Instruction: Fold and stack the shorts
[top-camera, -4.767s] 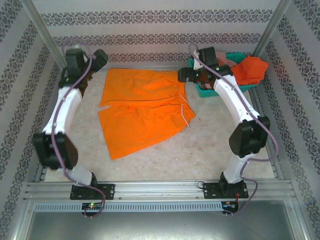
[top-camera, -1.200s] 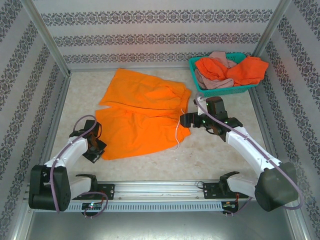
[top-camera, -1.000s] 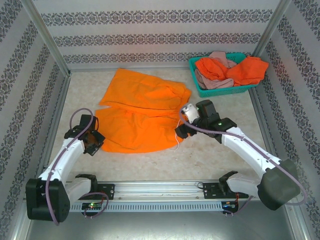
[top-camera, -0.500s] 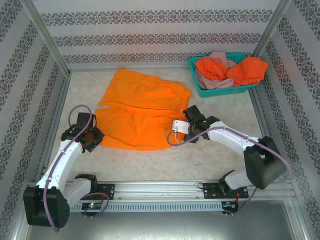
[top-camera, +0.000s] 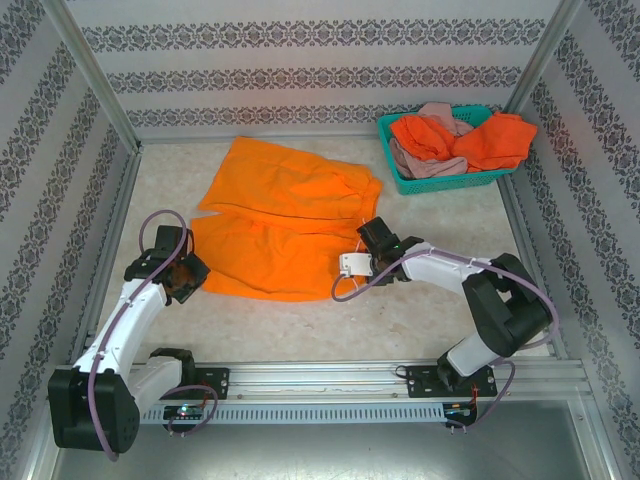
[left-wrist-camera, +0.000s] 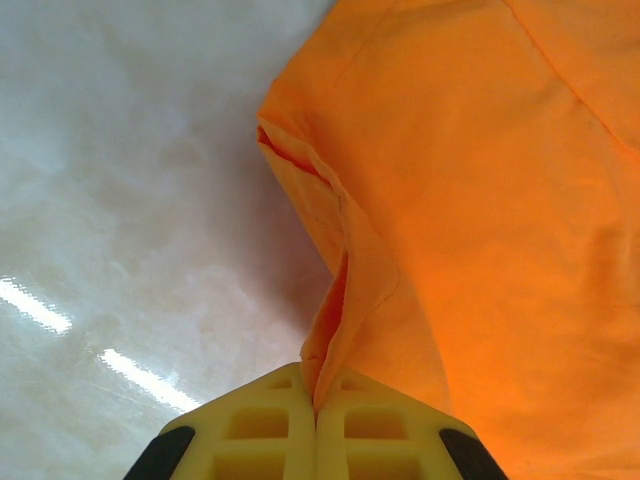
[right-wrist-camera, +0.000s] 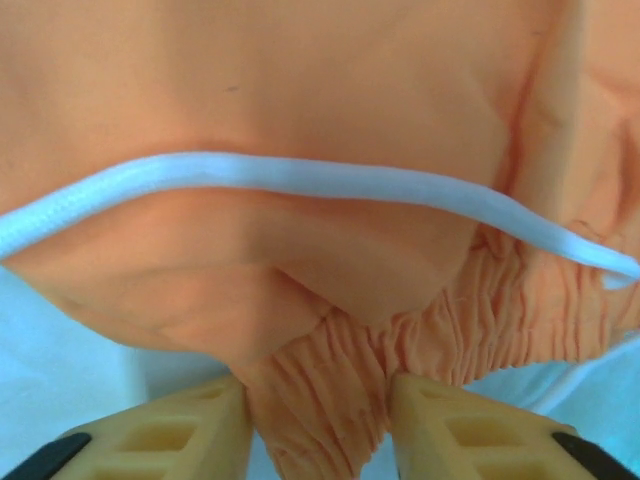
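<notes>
Shorts of bright orange cloth lie spread at centre, long axis nine to three o'clock, waistband toward three. The left gripper is clamped tight on the hem corner at eight; the right gripper is closing on bunched waistband at four. From the left gripper, the cloth lies toward two; from the right, toward ten. A teal plastic basket sits at one.
</notes>
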